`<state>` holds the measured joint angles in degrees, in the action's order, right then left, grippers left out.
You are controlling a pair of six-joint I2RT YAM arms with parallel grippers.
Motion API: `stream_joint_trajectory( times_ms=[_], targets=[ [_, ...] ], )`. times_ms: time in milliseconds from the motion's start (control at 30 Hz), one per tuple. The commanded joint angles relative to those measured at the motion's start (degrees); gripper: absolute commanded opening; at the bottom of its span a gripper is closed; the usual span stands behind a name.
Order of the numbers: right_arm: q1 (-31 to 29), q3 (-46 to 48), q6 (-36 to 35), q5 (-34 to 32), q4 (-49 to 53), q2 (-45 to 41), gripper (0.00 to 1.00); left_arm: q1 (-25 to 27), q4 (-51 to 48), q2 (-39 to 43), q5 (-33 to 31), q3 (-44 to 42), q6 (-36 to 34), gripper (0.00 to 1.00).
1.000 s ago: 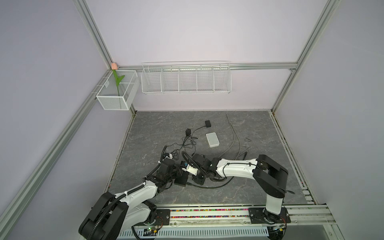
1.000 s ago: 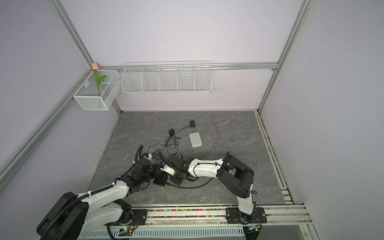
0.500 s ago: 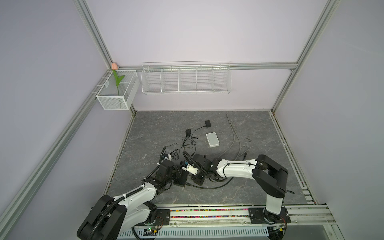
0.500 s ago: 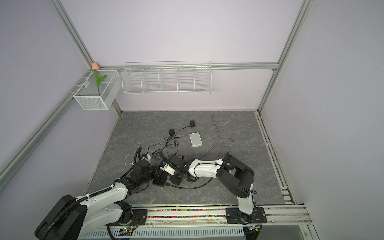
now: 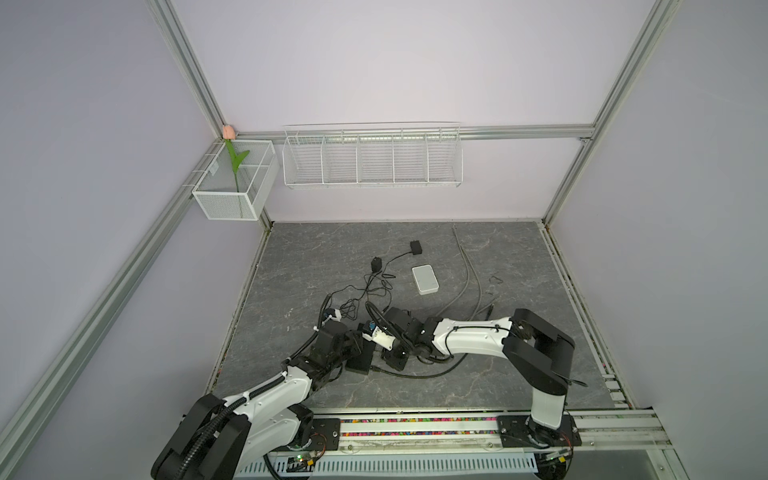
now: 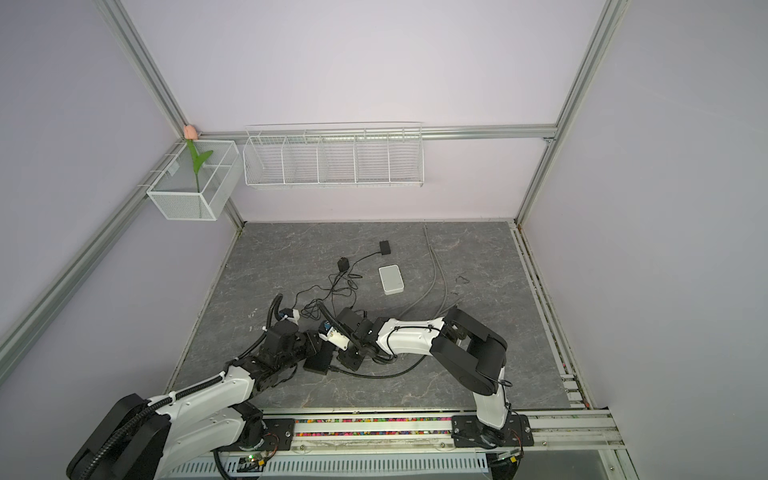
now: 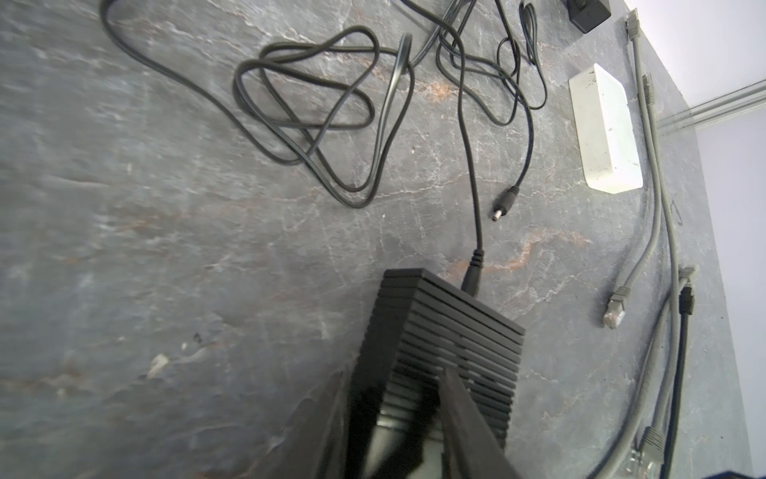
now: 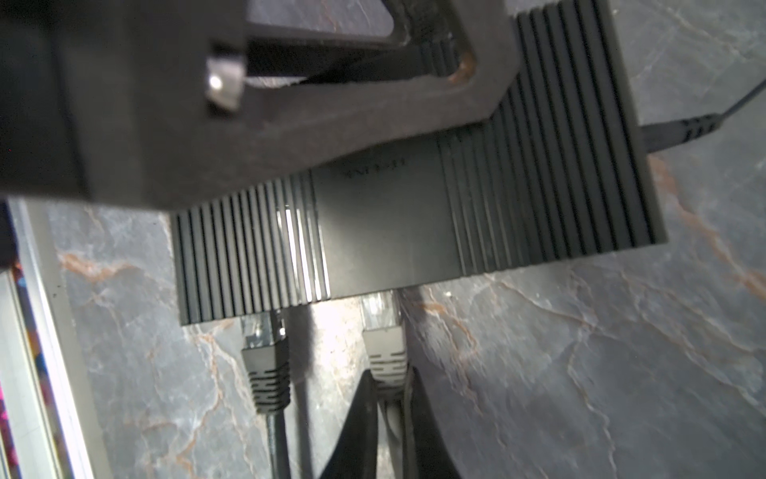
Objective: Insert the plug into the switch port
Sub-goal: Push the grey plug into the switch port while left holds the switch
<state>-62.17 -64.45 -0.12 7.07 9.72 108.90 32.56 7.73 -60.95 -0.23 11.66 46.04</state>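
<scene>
The switch (image 8: 393, 215) is a black ribbed box lying flat on the stone top, seen in both top views (image 5: 359, 359) (image 6: 318, 362). My left gripper (image 7: 398, 373) is shut on its long side, coming from the left (image 5: 343, 345). A grey plug (image 8: 383, 331) with a clear tip points into the switch's front face, and its tip meets the port edge. How deep it sits I cannot tell. My right gripper (image 8: 389, 387) is shut on the plug's boot, close beside the switch (image 5: 392, 356) (image 6: 351, 359).
A dark grey plug (image 8: 265, 365) sits in a neighbouring port. A power lead (image 7: 472, 273) enters the switch's far side. Black cords (image 7: 323, 116), a loose barrel plug (image 7: 503, 205), a white box (image 5: 424, 279), two black adapters (image 5: 415, 247) and grey cables (image 5: 473, 282) lie behind.
The left arm has shifted very slightly toward the front edge. Both grips stay as they were.
</scene>
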Motion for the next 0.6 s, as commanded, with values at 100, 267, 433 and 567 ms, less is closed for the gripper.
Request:
stream_joint_trajectory(
  times_ms=[100, 267, 433, 567],
  targets=[
    [-0.37, -5.64, 0.83, 5.45, -27.32, 0.58, 0.07, 3.22, -5.28, -0.98, 12.82, -1.99, 2.12, 0.34],
    [-0.32, -5.61, 0.65, 5.50, -27.72, 1.05, 0.06, 3.30, -4.91, -0.76, 12.93, -2.00, 2.26, 0.34],
    [0.26, -4.43, 0.09, 4.82, -28.49, 0.02, 0.07, 3.30, -5.29, -0.39, 12.65, -1.47, 2.11, 0.34],
    [0.74, -4.88, 0.61, 6.19, -29.46, -0.01, 0.07, 3.30, -4.35, -2.04, 13.18, -1.08, 1.93, 0.34]
  ],
)
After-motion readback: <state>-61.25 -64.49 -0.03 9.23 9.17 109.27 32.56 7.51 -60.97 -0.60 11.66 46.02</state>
